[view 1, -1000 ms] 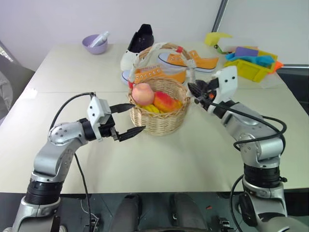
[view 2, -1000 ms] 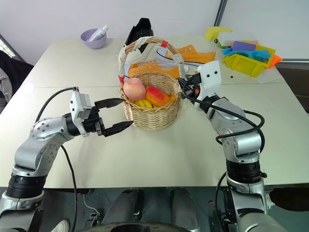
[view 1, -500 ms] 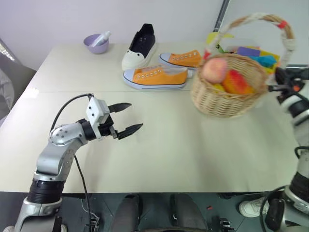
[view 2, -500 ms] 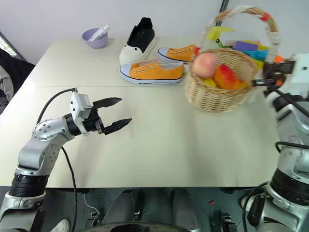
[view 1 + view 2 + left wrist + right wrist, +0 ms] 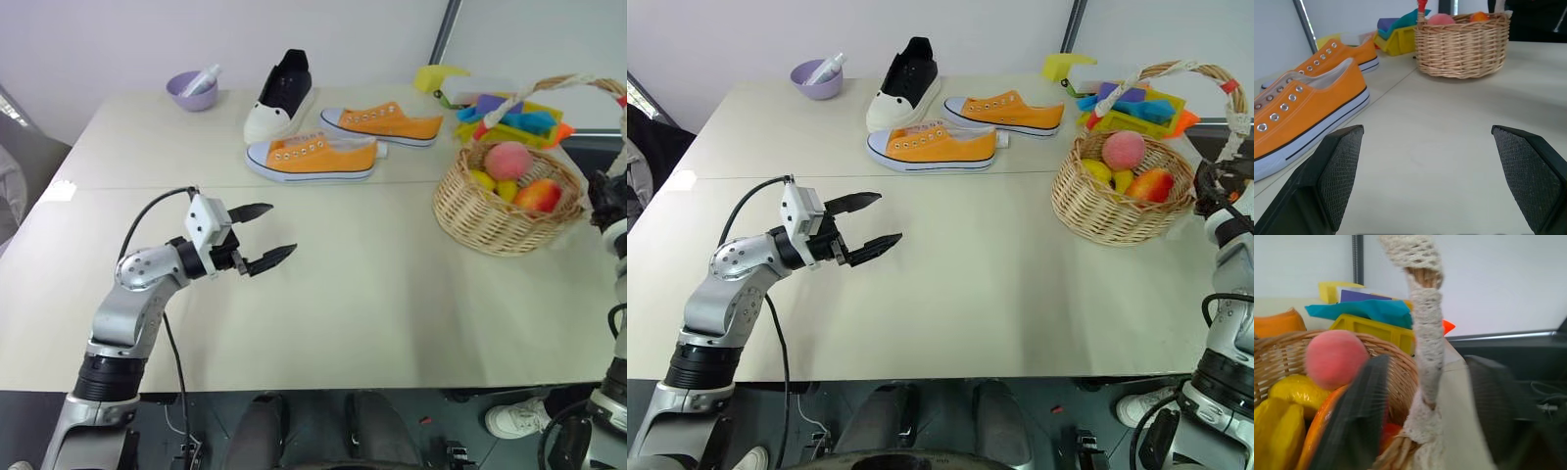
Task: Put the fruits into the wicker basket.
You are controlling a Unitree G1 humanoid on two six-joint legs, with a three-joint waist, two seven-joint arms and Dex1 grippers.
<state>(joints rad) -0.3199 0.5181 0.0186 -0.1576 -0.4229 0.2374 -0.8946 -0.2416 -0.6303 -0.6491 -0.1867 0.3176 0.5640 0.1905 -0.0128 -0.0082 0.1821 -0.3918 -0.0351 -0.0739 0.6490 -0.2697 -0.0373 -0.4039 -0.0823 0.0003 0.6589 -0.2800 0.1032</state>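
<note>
The wicker basket point(image 5: 1122, 201) now sits at right of the surface point(image 5: 999, 294), fruits inside (task apparently done). The right gripper point(image 5: 1425, 426) straddles its handle, jaws seemingly parting; the left gripper point(image 5: 870, 221) hangs wide open, empty.

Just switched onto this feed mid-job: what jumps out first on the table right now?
The wicker basket at the table's right edge, with the pink peach and the red-orange mango inside beside yellow bananas, and the right gripper with its fingers either side of the handle's base. Next, the left gripper held open over bare table at the left. Behind, two orange sneakers and a black shoe.
</note>
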